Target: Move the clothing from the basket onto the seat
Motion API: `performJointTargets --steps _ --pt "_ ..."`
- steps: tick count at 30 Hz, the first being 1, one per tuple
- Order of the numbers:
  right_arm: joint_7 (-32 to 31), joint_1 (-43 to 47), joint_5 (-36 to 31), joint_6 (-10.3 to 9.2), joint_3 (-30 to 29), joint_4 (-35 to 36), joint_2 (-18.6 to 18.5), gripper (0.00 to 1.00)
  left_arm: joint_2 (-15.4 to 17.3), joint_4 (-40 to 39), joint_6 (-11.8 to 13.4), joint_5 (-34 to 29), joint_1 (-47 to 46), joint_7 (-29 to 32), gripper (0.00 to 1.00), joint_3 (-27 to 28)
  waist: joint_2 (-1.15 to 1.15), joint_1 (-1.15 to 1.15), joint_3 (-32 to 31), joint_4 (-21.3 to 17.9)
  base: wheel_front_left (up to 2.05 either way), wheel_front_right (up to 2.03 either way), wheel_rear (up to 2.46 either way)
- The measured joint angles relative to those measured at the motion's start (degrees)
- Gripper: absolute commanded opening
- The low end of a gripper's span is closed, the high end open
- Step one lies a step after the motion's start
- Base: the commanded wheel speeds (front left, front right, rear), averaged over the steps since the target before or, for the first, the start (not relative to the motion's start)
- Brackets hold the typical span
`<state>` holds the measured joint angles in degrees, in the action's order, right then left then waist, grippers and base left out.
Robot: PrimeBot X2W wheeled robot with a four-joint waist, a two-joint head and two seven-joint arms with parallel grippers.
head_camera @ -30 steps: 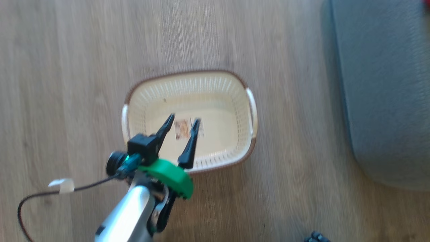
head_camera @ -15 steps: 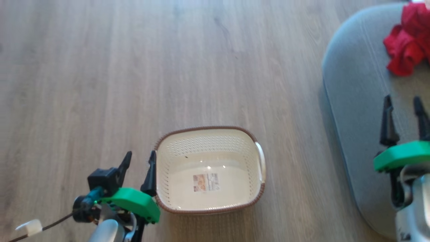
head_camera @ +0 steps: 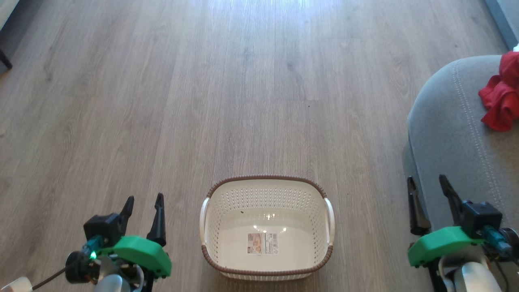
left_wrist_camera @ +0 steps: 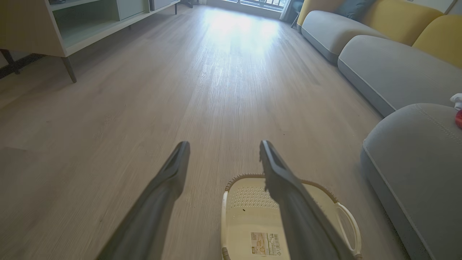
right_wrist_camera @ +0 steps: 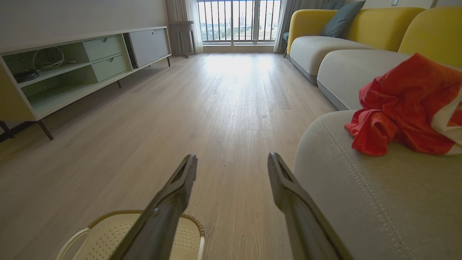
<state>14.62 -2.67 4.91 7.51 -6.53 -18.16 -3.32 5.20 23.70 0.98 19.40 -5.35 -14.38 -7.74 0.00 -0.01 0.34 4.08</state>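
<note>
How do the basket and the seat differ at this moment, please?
The basket is cream perforated plastic, while the seat is grey fabric with a stitched seam. The basket is far smaller than the seat. The basket holds just a label, whereas the seat bears red clothing. Both have rounded corners.

You get bright daylight everywhere. In the right wrist view it pours in from the tall barred window point(right_wrist_camera: 238, 21) at top centre and washes out the pale wood-plank floor point(right_wrist_camera: 234, 65) below it; the same glare patch sits at top centre of the head and left wrist views. Small white glints dot the bottom of the cream perforated plastic basket point(head_camera: 263, 194). The head view is sharp. In both wrist views the long dark fingers point(left_wrist_camera: 164, 195) at the bottom edge look soft, and the edges stretch with wide-angle distortion.
</note>
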Motion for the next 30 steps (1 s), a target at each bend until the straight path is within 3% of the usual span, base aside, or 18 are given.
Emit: performJointTargets --steps 5,6,14,30 --pt "0.00 0.21 -0.35 0.00 1.55 -0.04 0.42 1.00 -0.46 1.27 -1.08 -1.32 -0.01 0.00 1.00 1.64 0.00 0.00 -0.60 -0.56 0.00 0.00 0.00" --pt "0.00 0.26 -0.36 0.00 1.70 -0.16 0.48 0.00 -0.51 1.60 -1.35 -1.52 0.00 0.01 0.00 1.72 0.00 0.00 -0.62 -0.69 0.00 0.00 0.00" --pt "-0.52 3.62 0.20 0.00 1.68 -6.28 0.87 0.00 -1.19 6.79 -1.34 -1.01 4.20 0.62 0.00 1.55 0.00 0.00 -0.68 -0.77 0.00 0.00 0.00" --pt "-3.13 3.53 11.47 0.00 1.51 -5.48 0.97 0.00 -1.33 5.10 -2.09 8.48 4.28 3.27 0.00 2.45 0.00 0.00 -0.61 -1.21 0.00 0.00 0.00"
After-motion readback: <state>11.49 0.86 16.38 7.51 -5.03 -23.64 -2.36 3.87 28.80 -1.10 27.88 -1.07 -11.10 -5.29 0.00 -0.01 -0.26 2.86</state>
